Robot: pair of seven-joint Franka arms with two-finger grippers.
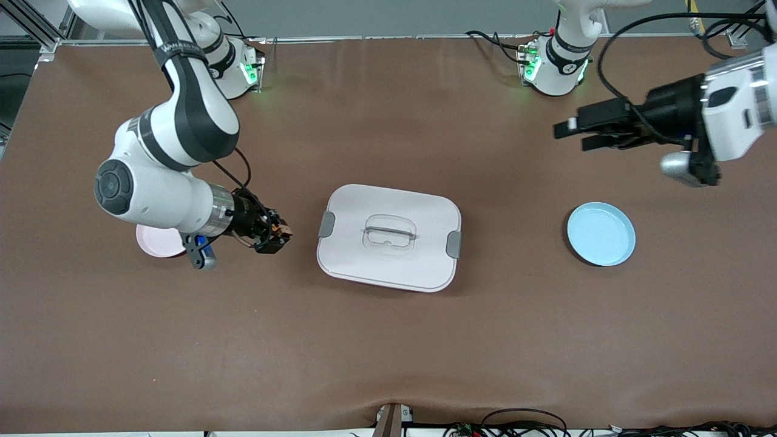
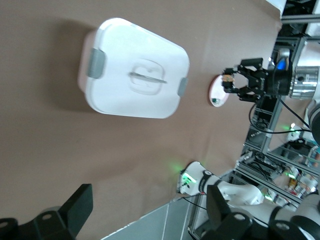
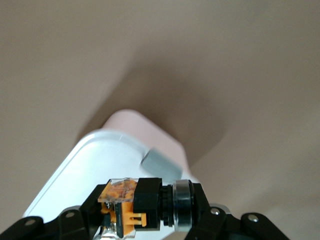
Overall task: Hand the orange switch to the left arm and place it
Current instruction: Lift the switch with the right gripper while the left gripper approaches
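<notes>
pinching the orange switch (image 1: 280, 230) aloft, long axis level, the right hand (image 1: 274, 235) sits beside the box (image 1: 388, 238), which separates it from the spread left hand (image 1: 570, 135).

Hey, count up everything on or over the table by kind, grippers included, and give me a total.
Plates: 2, pink plate and blue plate
Boxes: 1, white box
Switches: 1, orange switch, held by right gripper
Grippers: 2, with left gripper
Other items: 1, small grey item on pink plate
Total: 7

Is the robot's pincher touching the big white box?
Apart. The front view shows bare brown table between the right gripper, shut on the orange switch, and the box.
</notes>
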